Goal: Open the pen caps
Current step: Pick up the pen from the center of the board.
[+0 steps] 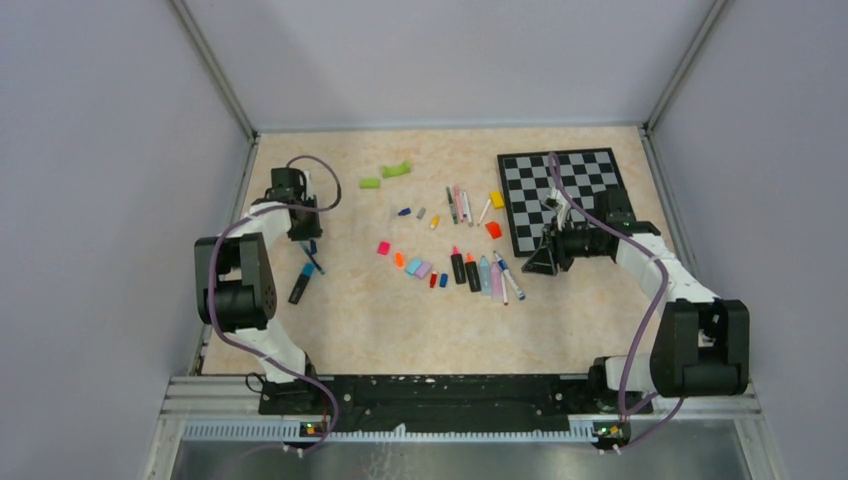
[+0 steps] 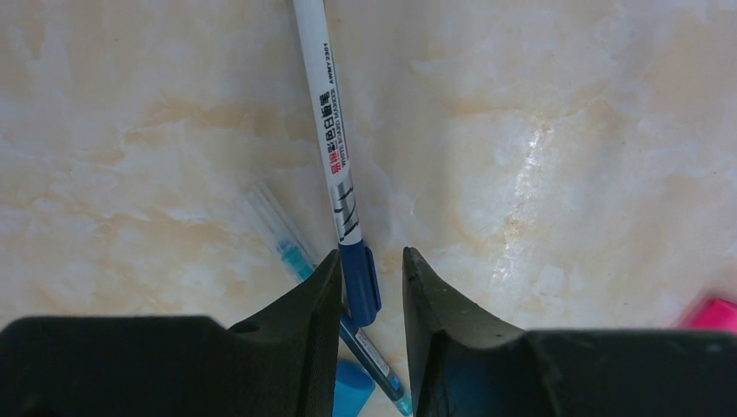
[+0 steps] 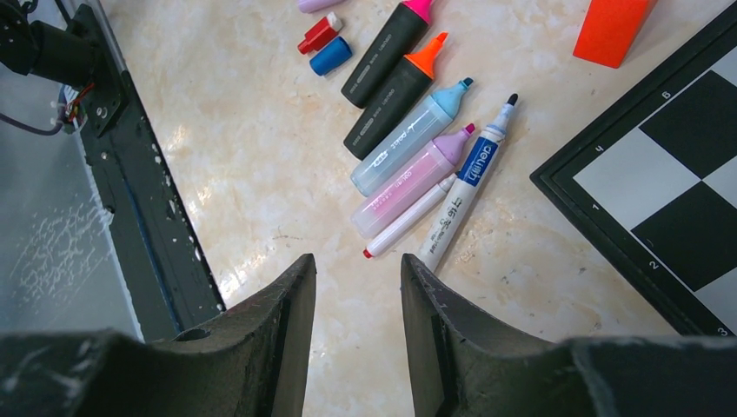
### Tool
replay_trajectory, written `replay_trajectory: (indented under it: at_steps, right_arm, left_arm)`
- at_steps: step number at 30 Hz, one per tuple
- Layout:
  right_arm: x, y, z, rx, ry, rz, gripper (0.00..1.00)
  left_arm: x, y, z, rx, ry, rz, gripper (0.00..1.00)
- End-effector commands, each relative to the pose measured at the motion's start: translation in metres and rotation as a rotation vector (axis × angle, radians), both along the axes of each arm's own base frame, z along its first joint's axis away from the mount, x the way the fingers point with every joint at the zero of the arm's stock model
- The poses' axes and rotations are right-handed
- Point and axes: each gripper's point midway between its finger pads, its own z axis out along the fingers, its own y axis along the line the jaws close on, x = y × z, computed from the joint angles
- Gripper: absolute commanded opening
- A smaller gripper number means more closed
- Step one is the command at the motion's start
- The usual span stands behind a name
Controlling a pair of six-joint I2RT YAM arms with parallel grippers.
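Observation:
A white marker [image 2: 326,113] lies on the table, its dark blue pen cap [image 2: 360,282] between the fingers of my left gripper [image 2: 369,261]. The left finger touches the cap; a gap shows at the right finger. A thin teal pen [image 2: 287,252] runs beneath. In the top view my left gripper [image 1: 310,245] is at the table's left. My right gripper [image 3: 356,265] hangs open and empty just short of a row of uncapped pens [image 3: 408,139]. Loose pen caps [image 1: 415,267] lie mid-table, among them a red one [image 3: 319,35] and a blue one [image 3: 330,55].
A chessboard [image 1: 570,190] lies at the back right, beside my right arm. Green curved pieces [image 1: 395,170] sit at the back, an orange block [image 3: 613,30] near the board. A black marker [image 1: 300,288] lies by the left arm. The base rail [image 3: 139,174] runs along the near edge.

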Motion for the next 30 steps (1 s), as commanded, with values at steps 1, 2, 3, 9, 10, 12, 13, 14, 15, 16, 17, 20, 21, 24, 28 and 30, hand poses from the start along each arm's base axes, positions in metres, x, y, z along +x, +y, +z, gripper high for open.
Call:
replay_trajectory:
  at_steps: [1, 2, 3, 9, 10, 12, 13, 14, 15, 16, 17, 20, 21, 24, 28, 30]
  right_arm:
    - [0.01, -0.001, 0.008, 0.014, -0.05, 0.013, 0.4]
    - [0.01, -0.001, 0.008, 0.016, -0.05, 0.015, 0.4]
    - [0.009, -0.001, 0.008, 0.016, -0.048, 0.016, 0.4]
    - [0.007, 0.0, 0.006, 0.021, -0.041, 0.027, 0.4]
    - [0.007, 0.0, 0.006, 0.023, -0.039, 0.03, 0.4]
    - [0.006, 0.0, 0.006, 0.027, -0.039, 0.036, 0.4]
    - [0.005, 0.001, 0.006, 0.031, -0.04, 0.04, 0.4]
    - [0.005, 0.001, 0.007, 0.036, -0.039, 0.043, 0.4]
    - [0.004, 0.001, 0.007, 0.041, -0.039, 0.045, 0.4]
    - [0.004, 0.001, 0.008, 0.045, -0.041, 0.048, 0.4]
    - [0.003, 0.001, 0.008, 0.048, -0.041, 0.052, 0.4]
    - [-0.001, 0.003, 0.01, 0.061, -0.044, 0.071, 0.4]
    - [-0.002, 0.003, 0.011, 0.066, -0.048, 0.08, 0.4]
    - [-0.01, 0.006, 0.016, 0.085, -0.069, 0.126, 0.4]
    - [-0.018, 0.006, 0.027, 0.085, -0.143, 0.189, 0.4]
    - [-0.024, 0.005, 0.034, 0.073, -0.201, 0.244, 0.4]
  left_arm:
    - [0.011, 0.011, 0.005, 0.045, -0.019, 0.021, 0.35]
    - [0.012, 0.011, 0.004, 0.044, -0.016, 0.02, 0.35]
    - [0.012, 0.011, 0.002, 0.043, -0.012, 0.02, 0.35]
    - [0.015, 0.011, -0.009, 0.037, 0.02, 0.03, 0.32]
    - [0.015, 0.012, -0.011, 0.036, 0.024, 0.031, 0.3]
    - [0.014, 0.011, -0.015, 0.032, 0.035, 0.036, 0.26]
    - [0.014, 0.011, -0.017, 0.028, 0.039, 0.036, 0.25]
    - [0.014, 0.01, -0.019, 0.024, 0.042, 0.036, 0.23]
    - [0.014, 0.01, -0.021, 0.02, 0.049, 0.036, 0.22]
    - [0.014, 0.008, -0.023, 0.014, 0.053, 0.034, 0.19]
    - [0.014, 0.008, -0.024, 0.01, 0.056, 0.031, 0.16]
    - [0.015, 0.001, -0.027, -0.026, 0.062, 0.013, 0.03]
    - [0.015, -0.002, -0.026, -0.042, 0.058, 0.006, 0.0]
    - [0.018, -0.015, -0.013, -0.102, 0.022, -0.027, 0.0]
    - [0.014, -0.044, 0.027, -0.237, -0.078, -0.104, 0.0]
    - [0.006, -0.061, 0.05, -0.31, -0.137, -0.143, 0.0]
